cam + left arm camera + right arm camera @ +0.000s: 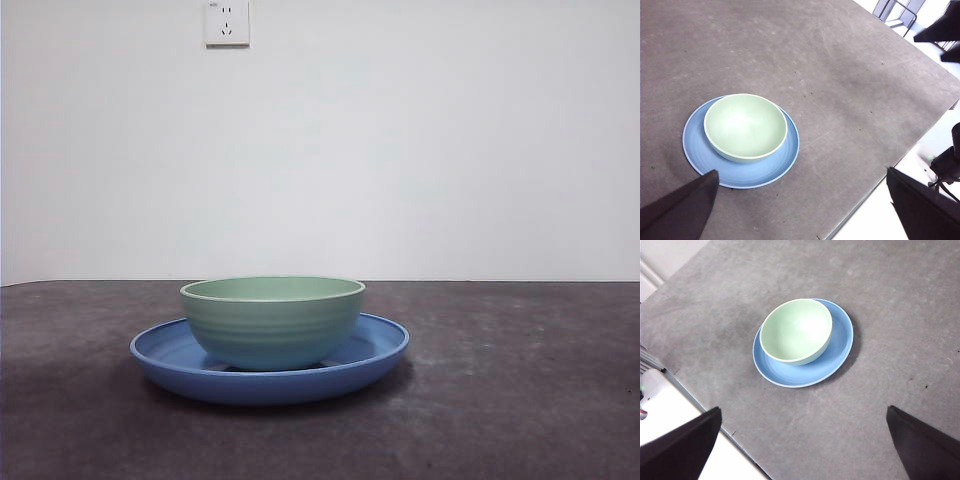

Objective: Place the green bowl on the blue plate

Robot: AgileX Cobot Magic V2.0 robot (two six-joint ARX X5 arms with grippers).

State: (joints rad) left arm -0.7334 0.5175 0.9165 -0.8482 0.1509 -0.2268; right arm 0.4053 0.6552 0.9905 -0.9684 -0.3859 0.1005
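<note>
The green bowl (272, 320) is sitting upright on the blue plate (375, 355), roughly at the plate's centre in the front view. The left gripper (802, 210) and right gripper (802, 450) are hanging above the table (520, 400), jaws spread wide, holding nothing

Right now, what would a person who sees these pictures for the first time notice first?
The pale mint-green glossy bowl sits upright in the wide glossy blue plate, alone on the dark grey table. A white wall socket is high on the wall behind. Both grippers wait open, away from the dishes.
</note>
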